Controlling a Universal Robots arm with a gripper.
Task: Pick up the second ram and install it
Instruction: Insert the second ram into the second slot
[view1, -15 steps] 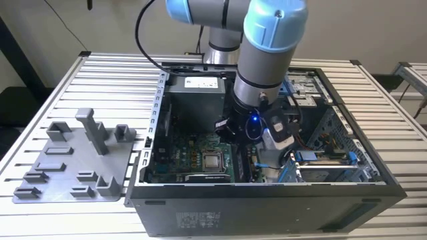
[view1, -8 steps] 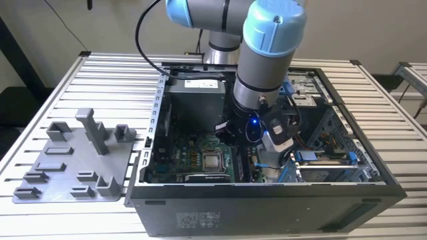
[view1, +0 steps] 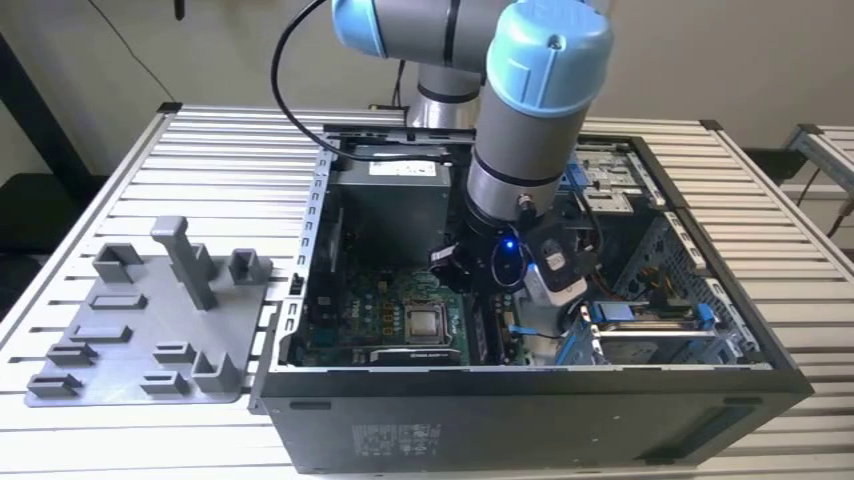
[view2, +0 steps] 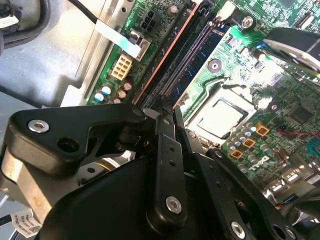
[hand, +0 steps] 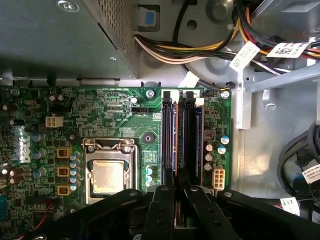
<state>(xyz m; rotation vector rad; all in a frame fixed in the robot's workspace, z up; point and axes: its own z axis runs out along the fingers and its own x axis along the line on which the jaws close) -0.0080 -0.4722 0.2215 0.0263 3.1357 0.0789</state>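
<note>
- Down inside the open computer case (view1: 534, 385), the pincer (hand: 178, 192) hangs low over the green motherboard (hand: 110, 115), its two black fingers (hand: 162, 210) nearly together.
- Between the fingertips stands the second ram (hand: 186, 145), on edge in its slot, clamped at its near end.
- Beside it lies the square silver processor (hand: 108, 177).
- Well apart, a grey fixture plate (view1: 140, 330) rests on the slatted surface (view1: 227, 150).

Your one arm (view1: 534, 130): grey tube segments with blue joint caps, forearm angled steeply downward, wrist low, a blue light lit on the wrist housing. Your gripper (hand: 178, 192): black, linkage-driven, pointing down; in both wrist views its fingers (view2: 167, 150) stand drawn close together, nearly parallel, with a narrow gap between the tips.
</note>
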